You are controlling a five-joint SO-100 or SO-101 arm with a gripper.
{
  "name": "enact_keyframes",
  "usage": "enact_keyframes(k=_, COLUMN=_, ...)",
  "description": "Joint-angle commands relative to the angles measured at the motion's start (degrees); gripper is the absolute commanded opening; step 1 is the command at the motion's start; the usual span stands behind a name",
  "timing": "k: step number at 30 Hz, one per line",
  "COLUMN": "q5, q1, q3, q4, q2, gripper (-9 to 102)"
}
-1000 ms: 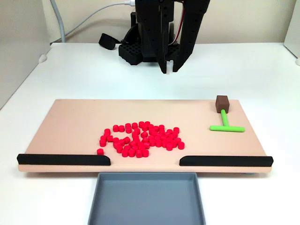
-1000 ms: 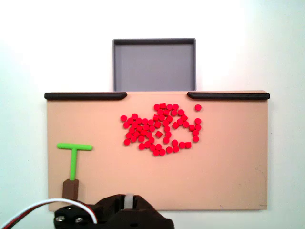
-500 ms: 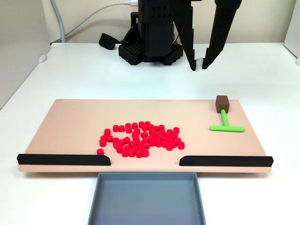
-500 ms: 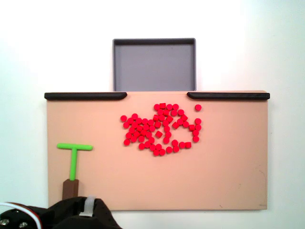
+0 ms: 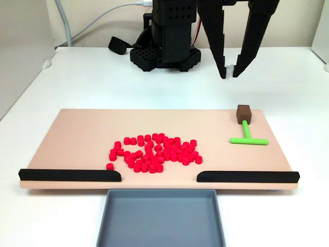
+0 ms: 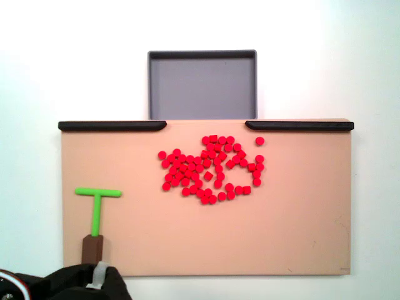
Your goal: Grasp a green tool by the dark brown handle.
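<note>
The green tool (image 5: 247,135) lies flat at the right end of a tan board (image 5: 77,134), its crossbar towards the front. The dark brown handle (image 5: 243,112) caps the stem at the board's back edge. My black gripper (image 5: 230,73) hangs shut in the air behind and slightly left of the handle, touching nothing. In the other fixed view the green tool (image 6: 97,212) lies at the board's lower left with the dark brown handle (image 6: 94,249) at its lower end. The arm (image 6: 62,287) sits at the bottom left edge, just below the handle.
A heap of small red cylinders (image 5: 154,153) covers the board's middle. Two long black strips (image 5: 69,175) (image 5: 247,176) line its front edge, with a gap between them facing a grey tray (image 5: 159,192). The arm's base (image 5: 164,46) stands behind the board.
The gripper has swung right in the front fixed view, from behind the board's middle to behind the handle, and its jaws have stayed shut. The tool and cylinders have not moved.
</note>
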Motion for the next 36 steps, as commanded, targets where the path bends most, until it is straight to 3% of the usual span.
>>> enact_keyframes(k=1, q5=0.8, q1=-1.4, q3=-0.7, q4=-0.3, q2=1.7, gripper=0)
enact_keyframes(k=20, q5=0.5, q1=-4.0, q3=4.5, q4=-0.4, q2=4.2, gripper=0)
enact_keyframes(k=23, q5=1.4, q1=-4.7, q3=6.4, q4=-4.2, q2=4.8, gripper=0)
enact_keyframes(k=36, q5=-0.3, q1=-4.7, q3=7.5, q4=-6.9, q2=3.7, gripper=0)
